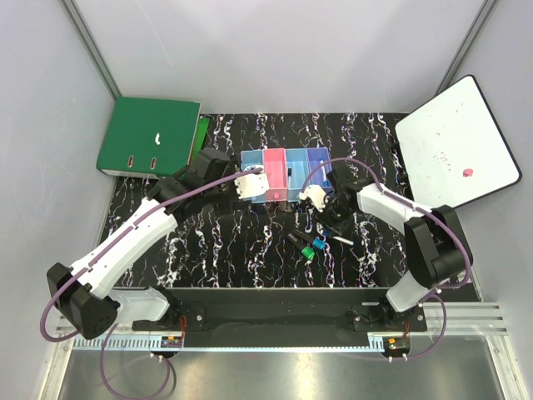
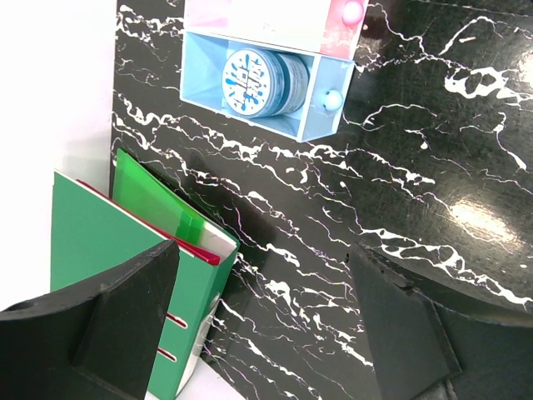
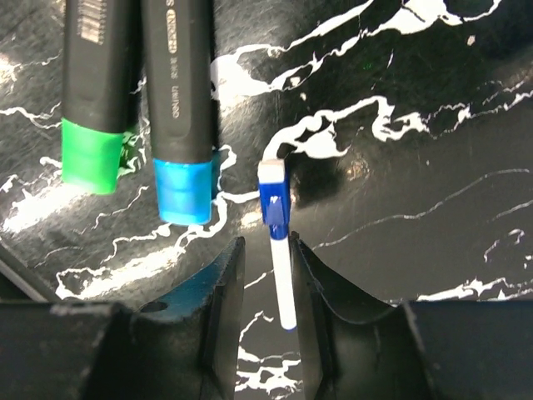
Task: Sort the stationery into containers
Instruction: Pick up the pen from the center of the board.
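Right tool [image 3: 265, 271]: jaws narrowly apart, straddling a thin white pen [image 3: 283, 292] with a blue clip that lies flat on the counter [image 3: 433, 167]; a gap shows beside the pen, no clamping seen. Ahead of its fingertips, off to one side: green-capped marker [image 3: 93, 83] and blue-capped marker [image 3: 179, 100], side by side. Left tool [image 2: 262, 317]: jaws wide, holding nothing. Ahead of it: tape roll [image 2: 254, 81] inside the end light-blue bin [image 2: 321, 117]. Green binder [image 2: 92, 242] lies beside one finger.

Four joined translucent plastic bins [image 1: 286, 171] stand centrally on the black marbled table [image 1: 233, 250]. Green ring binder [image 1: 150, 136] at far left, white black-rimmed board [image 1: 456, 154] at far right.
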